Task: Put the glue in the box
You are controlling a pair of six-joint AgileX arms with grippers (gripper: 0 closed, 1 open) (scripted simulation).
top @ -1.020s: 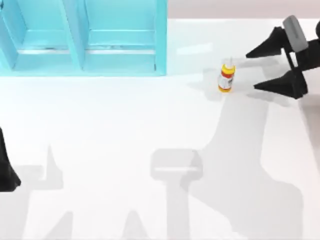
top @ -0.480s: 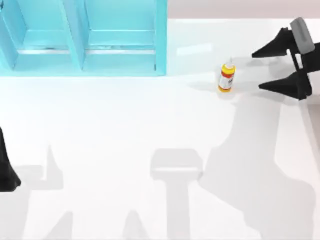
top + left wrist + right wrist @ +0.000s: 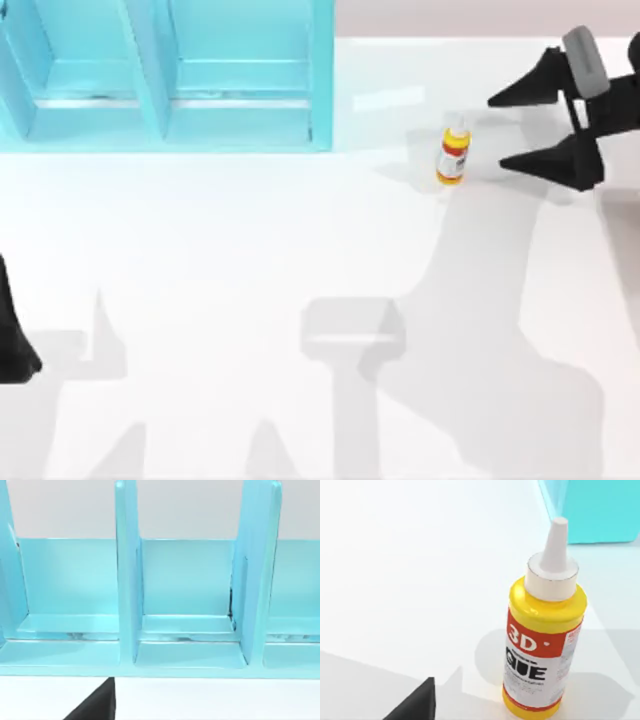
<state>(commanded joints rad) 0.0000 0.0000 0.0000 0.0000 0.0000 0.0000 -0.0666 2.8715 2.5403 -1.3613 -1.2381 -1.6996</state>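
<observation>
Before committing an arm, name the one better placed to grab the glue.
Right. The right gripper is open, fingers spread just beside the upright glue bottle. The left gripper sits parked at the table's far left edge.

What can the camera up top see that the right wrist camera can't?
Only the top view takes in the right gripper with its jaws open beside the glue, the left arm parked at the table's left edge, and the box's compartments. Only the right wrist view reads the glue's label, marked "3D". Both share the upright glue on the white table and some of the blue box.
</observation>
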